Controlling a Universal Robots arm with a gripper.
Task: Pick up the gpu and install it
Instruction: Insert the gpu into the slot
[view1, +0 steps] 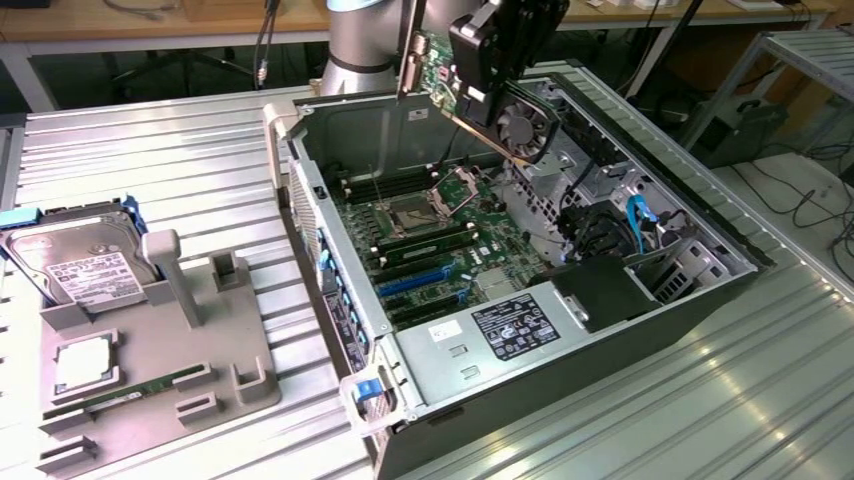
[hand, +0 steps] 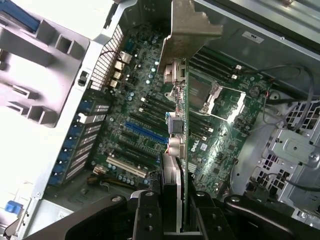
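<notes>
One gripper, partly closed, clamps the gpu in its jaws above the motherboard.

Green gpu, prob. grey bracket, blue slot.

In the exterior view I have open room down onto the motherboard around the blue slots. Around the board, the gpu hangs at 12 o'clock, the cabled drive cage crowds 3 o'clock, the power supply blocks 5 o'clock and the case wall closes 9 o'clock.
</notes>
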